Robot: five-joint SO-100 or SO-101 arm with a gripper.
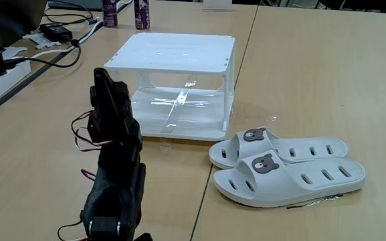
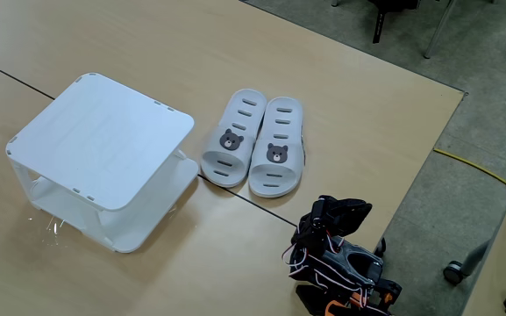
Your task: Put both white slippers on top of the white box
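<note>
Slippers side by side on the table, box top bare

Slippers (image 1: 286, 167) (image 2: 254, 145) lie as a pair, touching, bear badges up, just right of the box (image 1: 176, 84) (image 2: 103, 158) in a fixed view. Box stands upright, two tiers. Table (image 1: 313, 67) (image 2: 147, 44) is light wood with a seam. Arm (image 1: 116, 167) (image 2: 340, 259), black, sits folded near the table edge, apart from both. Gripper state: shut. Cables (image 1: 52, 50) and two cans (image 1: 126, 12) at far left.
</note>
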